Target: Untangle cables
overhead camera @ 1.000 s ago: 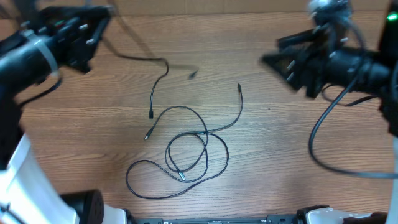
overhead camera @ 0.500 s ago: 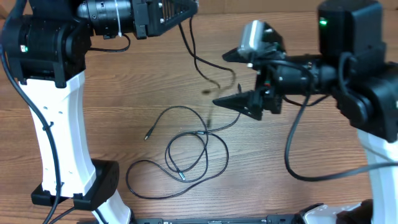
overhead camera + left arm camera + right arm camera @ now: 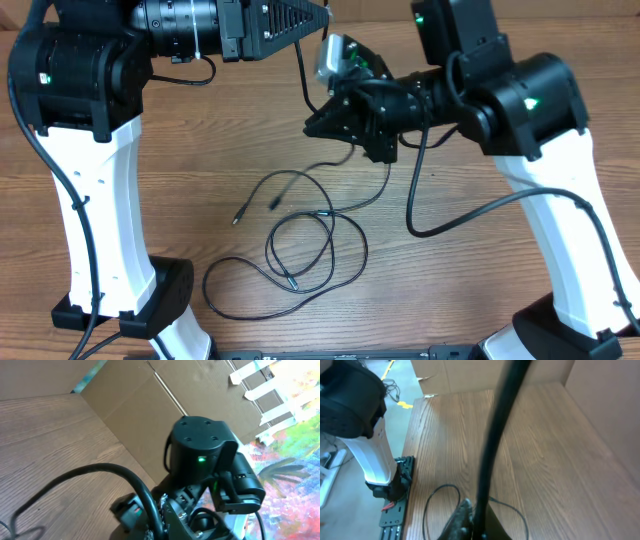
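My left gripper (image 3: 322,20) is raised at the top centre, shut on a thin black cable (image 3: 305,80) that hangs down from it. My right gripper (image 3: 312,125) is just below, shut on the same cable. The cable's free end hangs with its plug (image 3: 270,206) above the wood. In the right wrist view this cable (image 3: 492,445) runs straight up out of my closed right gripper (image 3: 479,529). In the left wrist view it (image 3: 100,468) arcs out of the left gripper (image 3: 155,527). More cables (image 3: 300,250) lie in overlapping loops on the table.
White arm pedestals stand at the left (image 3: 110,250) and right (image 3: 560,250). A thicker black cord (image 3: 450,225) droops from the right arm over the table. A cardboard wall (image 3: 140,400) backs the table. A black rail (image 3: 350,354) lines the front edge.
The right arm swung left to the table's centre, and its jaws closed on the hanging cable. The cable's loose end shifted down and to the left. The left gripper stayed raised and shut.
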### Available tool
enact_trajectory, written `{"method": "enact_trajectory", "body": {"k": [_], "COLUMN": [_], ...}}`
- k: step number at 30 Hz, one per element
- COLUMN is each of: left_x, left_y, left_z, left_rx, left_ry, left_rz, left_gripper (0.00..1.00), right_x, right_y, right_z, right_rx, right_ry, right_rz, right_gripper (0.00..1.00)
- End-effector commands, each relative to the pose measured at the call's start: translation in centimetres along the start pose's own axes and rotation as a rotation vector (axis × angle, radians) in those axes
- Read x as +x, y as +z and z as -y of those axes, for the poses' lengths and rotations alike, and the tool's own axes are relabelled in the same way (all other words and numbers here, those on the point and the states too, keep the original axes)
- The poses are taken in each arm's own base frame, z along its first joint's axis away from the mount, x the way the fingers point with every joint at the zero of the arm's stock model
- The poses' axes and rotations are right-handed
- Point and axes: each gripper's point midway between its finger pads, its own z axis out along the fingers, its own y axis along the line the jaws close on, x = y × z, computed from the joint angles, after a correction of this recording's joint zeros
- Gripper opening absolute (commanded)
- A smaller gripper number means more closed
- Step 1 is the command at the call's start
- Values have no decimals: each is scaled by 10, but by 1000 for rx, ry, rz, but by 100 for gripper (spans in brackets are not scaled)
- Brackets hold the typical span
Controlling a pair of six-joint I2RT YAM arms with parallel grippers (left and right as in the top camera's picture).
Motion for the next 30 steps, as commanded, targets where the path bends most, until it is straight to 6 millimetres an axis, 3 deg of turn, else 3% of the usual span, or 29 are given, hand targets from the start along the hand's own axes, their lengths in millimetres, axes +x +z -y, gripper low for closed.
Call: {"method": "enact_trajectory", "body": {"k": [1, 3, 4, 6, 9, 11, 16, 21, 27, 30], "left_x": [4, 6, 6, 5, 6, 14, 31, 42, 57, 67], "left_y": [-1, -2, -2, -11, -48, -68, -87, -85, -80, -81], "left_z": [14, 11, 3, -29, -80, -89, -69, -33, -23, -27], "left_rx": [28, 15, -35, -254, -693, -876, -1018, -976, -951, -964], "left_ry": [48, 114, 127, 150, 157, 190, 260, 328, 369, 405], "left_rz": [-9, -9, 2, 44, 102, 97, 89, 109, 53, -14], "left_gripper": [9, 79, 100, 100, 100, 100, 100, 100, 100, 100], "right_x": [-6, -8, -10, -10, -5, 4, 19, 19, 4, -2], "right_y": [-3, -13, -22, -40, -74, -98, -176, -295, -426, -466], "right_z": [-3, 9, 18, 33, 58, 77, 132, 172, 171, 160], "right_rx": [8, 82, 137, 226, 339, 416, 666, 992, 1346, 1435], "right_ry": [-23, -2, 19, 38, 76, 101, 150, 165, 4, -36], "right_rz": [16, 19, 23, 33, 58, 66, 131, 297, 443, 518], "right_gripper": [4, 4, 4, 4, 4, 4, 4, 4, 4, 4]}}
